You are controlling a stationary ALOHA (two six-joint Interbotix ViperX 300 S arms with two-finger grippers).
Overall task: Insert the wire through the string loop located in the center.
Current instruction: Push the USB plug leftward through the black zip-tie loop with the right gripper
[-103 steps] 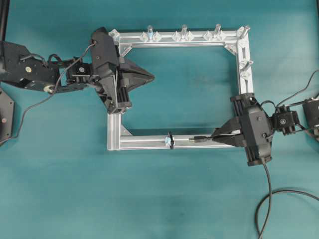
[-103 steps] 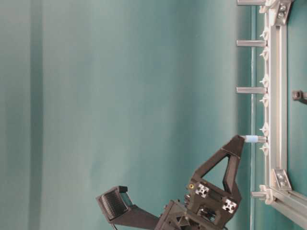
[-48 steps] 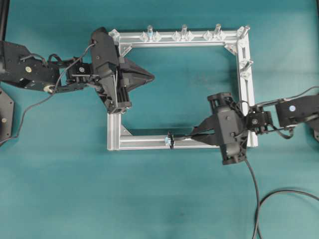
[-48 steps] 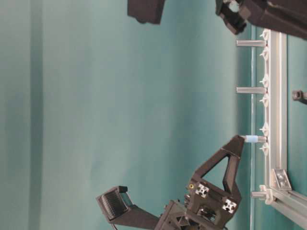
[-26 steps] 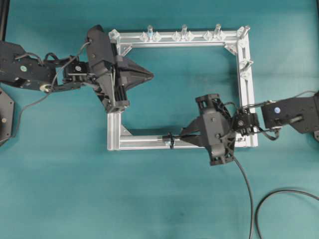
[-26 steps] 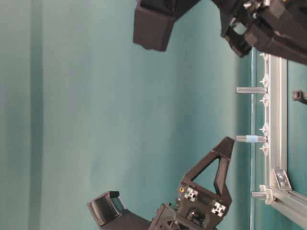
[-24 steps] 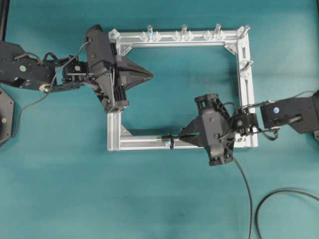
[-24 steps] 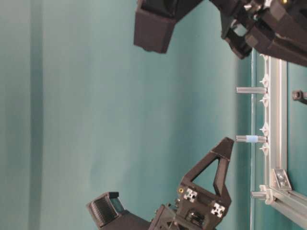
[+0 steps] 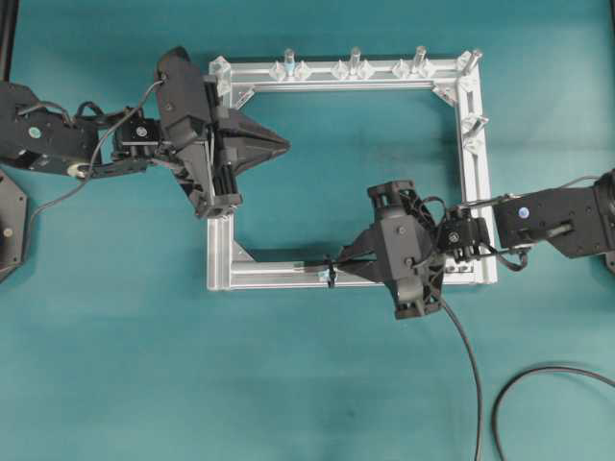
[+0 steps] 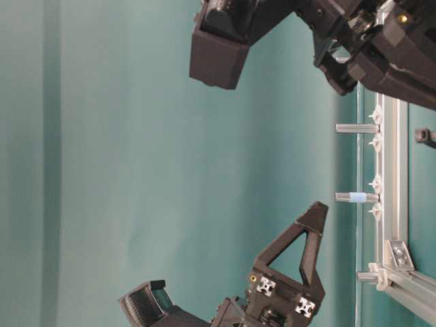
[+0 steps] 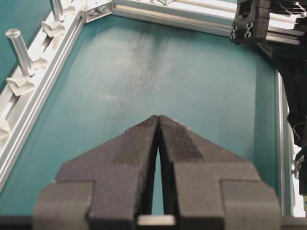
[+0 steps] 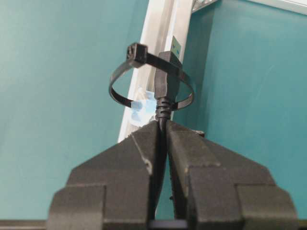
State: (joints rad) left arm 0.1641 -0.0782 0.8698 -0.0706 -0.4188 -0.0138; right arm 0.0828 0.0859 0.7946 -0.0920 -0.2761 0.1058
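The wire (image 12: 166, 76) is a black cable ending in a dark plug, and my right gripper (image 12: 162, 125) is shut on it just behind the plug. The plug sits inside the string loop (image 12: 115, 96), a black ring standing on the silver bar, and its metallic tip pokes past the far band. In the overhead view the right gripper (image 9: 346, 261) is at the string loop (image 9: 330, 272) on the frame's lower bar (image 9: 269, 277). My left gripper (image 9: 285, 142) hovers inside the frame's upper left, and its fingers (image 11: 139, 139) are shut on nothing.
The silver frame (image 9: 384, 72) carries upright pegs (image 9: 355, 60) along its top bar and right bar. The wire's slack (image 9: 473, 370) trails off the right arm over the teal table to the bottom right. One peg (image 10: 354, 197) has a pale-blue band.
My right gripper has travelled left along the lower bar with the wire, bringing the plug into the string loop. The left arm has drifted slightly left, away from the banded peg.
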